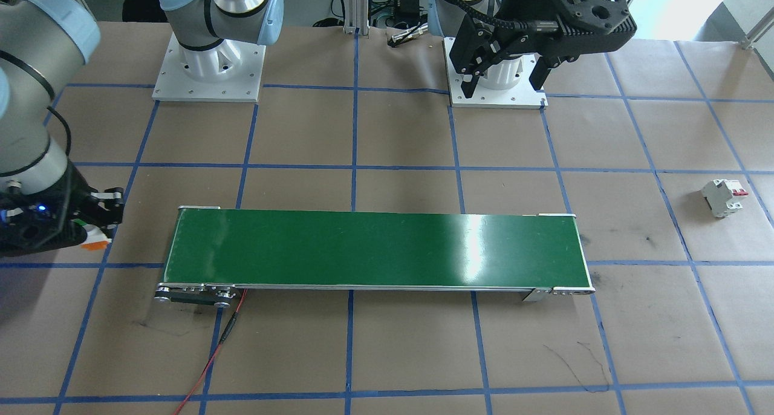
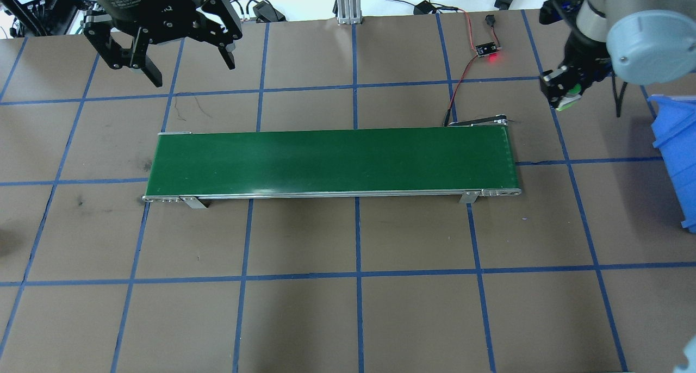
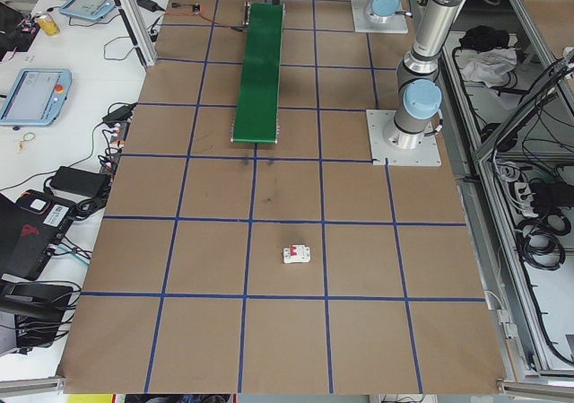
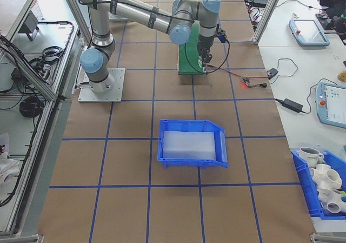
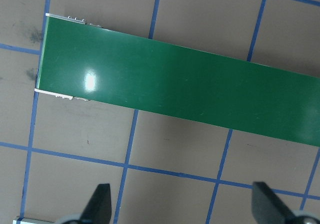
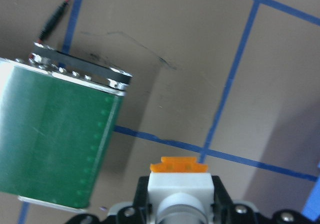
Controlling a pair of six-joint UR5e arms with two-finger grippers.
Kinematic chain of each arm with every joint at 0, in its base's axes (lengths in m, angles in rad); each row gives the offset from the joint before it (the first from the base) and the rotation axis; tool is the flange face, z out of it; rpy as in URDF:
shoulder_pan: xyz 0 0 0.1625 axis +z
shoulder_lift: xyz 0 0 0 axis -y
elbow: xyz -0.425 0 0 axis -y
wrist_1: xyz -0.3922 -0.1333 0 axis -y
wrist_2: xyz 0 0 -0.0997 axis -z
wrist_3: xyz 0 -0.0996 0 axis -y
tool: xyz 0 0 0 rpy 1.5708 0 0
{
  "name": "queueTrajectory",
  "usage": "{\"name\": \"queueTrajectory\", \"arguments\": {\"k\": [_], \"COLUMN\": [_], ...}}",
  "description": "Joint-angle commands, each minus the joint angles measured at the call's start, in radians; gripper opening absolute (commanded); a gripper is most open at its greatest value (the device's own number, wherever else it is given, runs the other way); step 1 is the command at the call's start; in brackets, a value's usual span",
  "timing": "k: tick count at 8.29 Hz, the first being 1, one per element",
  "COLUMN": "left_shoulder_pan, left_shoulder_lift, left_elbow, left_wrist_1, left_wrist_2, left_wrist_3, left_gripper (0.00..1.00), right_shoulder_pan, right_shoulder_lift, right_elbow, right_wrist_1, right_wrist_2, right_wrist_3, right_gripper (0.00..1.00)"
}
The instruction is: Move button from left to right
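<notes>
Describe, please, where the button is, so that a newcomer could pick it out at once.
Start at the green conveyor and go just past its end on the robot's right. There the right gripper holds the button above the table. Its green cap, white body and orange base set it apart from the red-toggled breaker.

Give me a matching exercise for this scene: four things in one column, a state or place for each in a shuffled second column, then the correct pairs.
Things:
1. button
2. left gripper
3. circuit breaker
4. conveyor belt

States or places:
A. open, holding nothing, raised above the table
B. lying alone on the brown paper, away from the belt
C. held in the right gripper, past the belt's end
D. green top, bare, in the middle of the table

Pairs: 1-C, 2-A, 3-B, 4-D
</notes>
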Motion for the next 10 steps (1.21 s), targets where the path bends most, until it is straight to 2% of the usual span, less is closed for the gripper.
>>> {"name": "queueTrajectory", "arguments": {"k": [1,3,5,7,8,10], "left_shoulder_pan": [0.000,0.000,0.000,0.000,0.000,0.000], "left_shoulder_lift": [0.000,0.000,0.000,0.002,0.002,0.002], "left_elbow": [0.000,0.000,0.000,0.000,0.000,0.000], "left_wrist_1": [0.000,0.000,0.000,0.000,0.000,0.000], "left_wrist_2": [0.000,0.000,0.000,0.000,0.000,0.000], "left_wrist_3": [0.000,0.000,0.000,0.000,0.000,0.000], "left_gripper": [1.00,1.00,1.00,1.00,1.00,1.00], "right_shoulder_pan": [-0.178,-0.302,-0.443,-0.555,-0.602,-0.672], "right_shoulder_lift": [-0.036,-0.035,-0.007,0.089,0.129,0.201], "right_elbow": [-0.007,-0.005,-0.004,-0.008,-0.008,-0.008], "right_wrist_1": [0.001,-0.009,-0.144,-0.267,-0.281,-0.289], "right_wrist_2": [-0.054,-0.048,-0.040,0.074,0.145,0.169], "right_wrist_3": [-0.434,-0.701,-1.021,-1.275,-1.430,-1.659], "right_gripper": [0.08,0.08,0.08,0.08,0.08,0.09]}}
